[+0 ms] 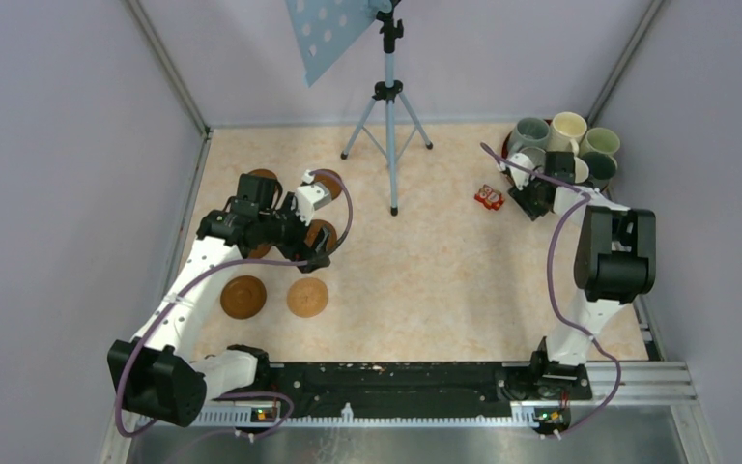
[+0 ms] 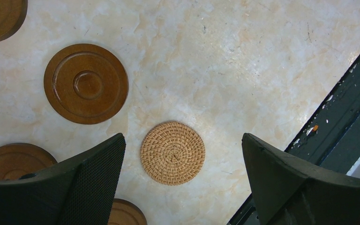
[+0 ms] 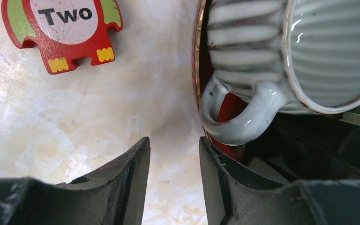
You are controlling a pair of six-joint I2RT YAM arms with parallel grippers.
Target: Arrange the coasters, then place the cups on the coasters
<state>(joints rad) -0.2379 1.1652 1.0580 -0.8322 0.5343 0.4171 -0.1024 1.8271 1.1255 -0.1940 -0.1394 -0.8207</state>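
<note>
Coasters (image 1: 242, 297) come first: two lie side by side nearest my bases, on the left half of the table (image 1: 425, 280), and more sit just beyond them under my left arm. My left claw (image 2: 183, 140) hangs above that group, fingers spread wide and holding nothing. Straight below the gap is a woven coaster (image 2: 172, 153), with a wooden coaster (image 2: 86, 84) apart from it and others at the edges of that view. So the left arm is the nearer one for coasters. At the far right, the cups (image 1: 565, 145) stand packed together on a tray (image 3: 225, 107), none on a coaster yet. My right claw (image 3: 174, 140) sits low at the tray's rim, fingers drawn near each other with bare table showing between them, gripping nothing. The ribbed cup (image 3: 309, 47) is just past it. Its handle (image 3: 243, 126) loops out over the rim toward me, just beside the tray-side finger and outside the gap. I judge this claw must shift sideways toward the tray to straddle the handle.
</note>
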